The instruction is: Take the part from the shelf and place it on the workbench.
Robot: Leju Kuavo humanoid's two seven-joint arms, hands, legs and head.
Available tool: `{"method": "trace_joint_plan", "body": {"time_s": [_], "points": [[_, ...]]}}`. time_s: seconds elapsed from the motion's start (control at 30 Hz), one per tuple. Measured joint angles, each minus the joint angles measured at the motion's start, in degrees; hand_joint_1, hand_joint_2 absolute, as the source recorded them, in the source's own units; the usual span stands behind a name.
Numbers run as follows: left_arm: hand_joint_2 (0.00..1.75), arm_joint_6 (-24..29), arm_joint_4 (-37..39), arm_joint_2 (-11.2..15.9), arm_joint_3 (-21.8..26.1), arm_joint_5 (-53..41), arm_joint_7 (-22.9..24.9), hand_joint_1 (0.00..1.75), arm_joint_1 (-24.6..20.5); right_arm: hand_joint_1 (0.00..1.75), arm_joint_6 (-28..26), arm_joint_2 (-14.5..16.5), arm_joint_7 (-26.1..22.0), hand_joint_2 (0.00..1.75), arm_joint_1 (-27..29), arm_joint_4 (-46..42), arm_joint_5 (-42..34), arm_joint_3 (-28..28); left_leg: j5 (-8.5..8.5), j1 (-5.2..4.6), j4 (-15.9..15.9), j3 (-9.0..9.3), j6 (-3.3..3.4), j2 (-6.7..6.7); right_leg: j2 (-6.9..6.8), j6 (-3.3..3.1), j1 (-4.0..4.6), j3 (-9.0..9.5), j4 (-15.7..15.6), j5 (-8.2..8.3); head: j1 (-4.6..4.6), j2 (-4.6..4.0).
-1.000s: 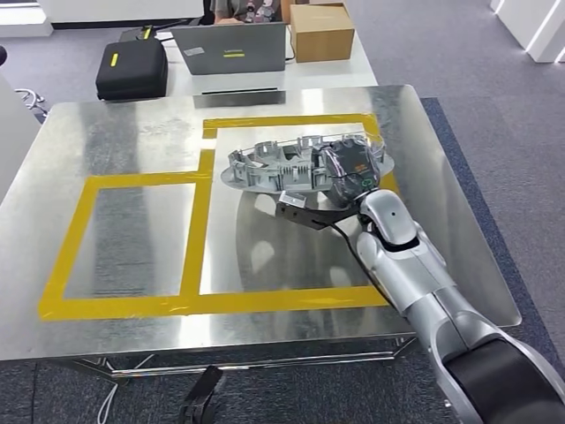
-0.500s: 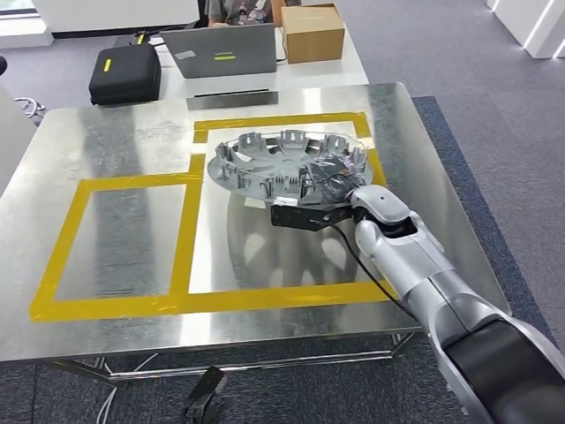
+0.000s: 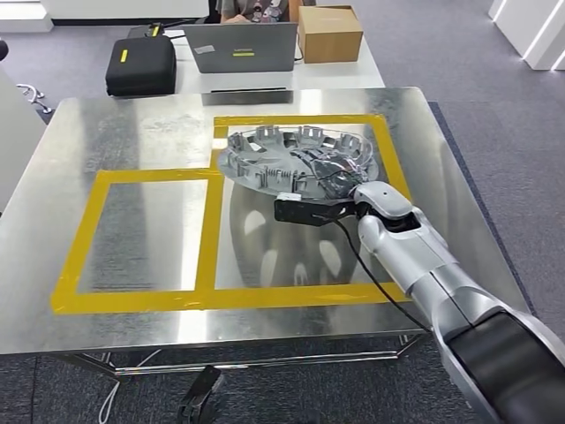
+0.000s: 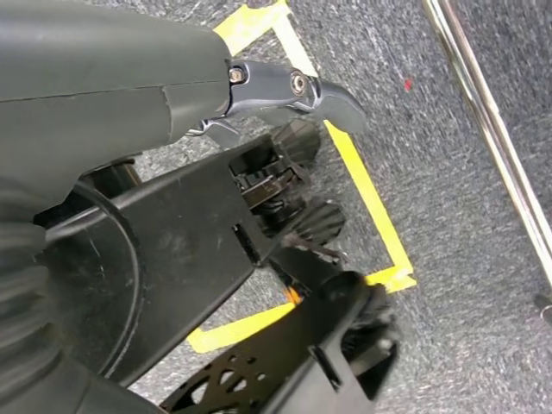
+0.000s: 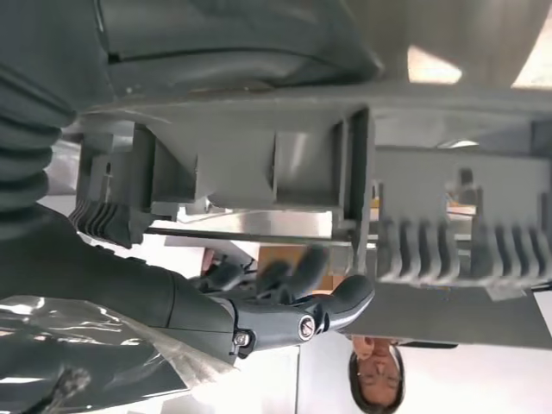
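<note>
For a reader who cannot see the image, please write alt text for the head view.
The robot's right hand holds a grey round wheel cover over the right yellow-taped box on the metal workbench. Behind the bench, another table carries a laptop, a black case and a cardboard box.

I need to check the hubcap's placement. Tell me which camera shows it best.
The head view: the whole hubcap shows, inner side up, over the far yellow-taped square of the workbench, held by the right hand. The right wrist view gives a close-up of its ribbed rim; the left wrist view looks at the floor.
</note>
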Motion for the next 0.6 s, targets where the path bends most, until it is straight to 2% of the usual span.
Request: {"method": "trace_joint_plan", "body": {"time_s": [0.07, 0.1, 0.2, 0.3, 0.6], "points": [[0.0, 0.2, 0.0, 0.0, 0.0, 0.4, 0.0, 0.0, 0.0, 0.0, -0.5, -0.3, 0.1, 0.0, -0.6, -0.2, -0.8, 0.3, -0.09, -0.24, 0.3, -0.3, -0.08, -0.05, -0.16, -0.69, 0.35, 3.58, -6.9, 2.3, -0.05, 0.0], [0.0, 0.3, 0.0, 0.0, 0.0, 0.6, 0.0, 0.0, 0.1, 0.0, -0.9, -0.4, 0.2, 0.0, -0.8, -0.4, -1.1, 0.4, -0.11, -0.33, 0.5, -0.5, -0.1, -0.02, -0.2, -0.79, 0.46, 4.44, -8.6, 2.59, -0.09, 0.0], [0.0, 0.5, 0.0, 0.1, 0.0, 1.2, -0.1, 0.0, 0.4, 0.0, -2.1, -1.3, 1.3, 0.0, -0.9, -1.8, -1.3, 0.7, -0.06, -0.4, 0.7, -0.8, -0.09, 0.11, -0.05, -0.54, 0.55, 4.65, -9.3, 2.7, -0.16, 0.0], [0.0, 0.7, 0.0, 0.2, 0.0, 2.0, -0.4, 0.0, 0.5, 0.0, -2.5, -2.6, 2.6, 0.0, -1.1, -3.6, -0.7, 1.2, 0.08, -0.37, 0.5, -0.76, -0.24, 0.13, -0.04, -0.59, 0.58, 4.61, -9.3, 2.7, -0.15, 0.0], [0.0, 0.9, 0.0, 0.7, 0.1, 3.1, -1.2, 0.0, 1.3, 0.0, 1.4, -6.5, 3.4, 0.0, -2.2, -6.6, -0.3, 2.6, 0.28, -0.34, 0.3, -0.76, -0.55, 0.12, -0.13, -0.78, 0.56, 4.62, -9.3, 2.8, -0.13, 0.0]]}}
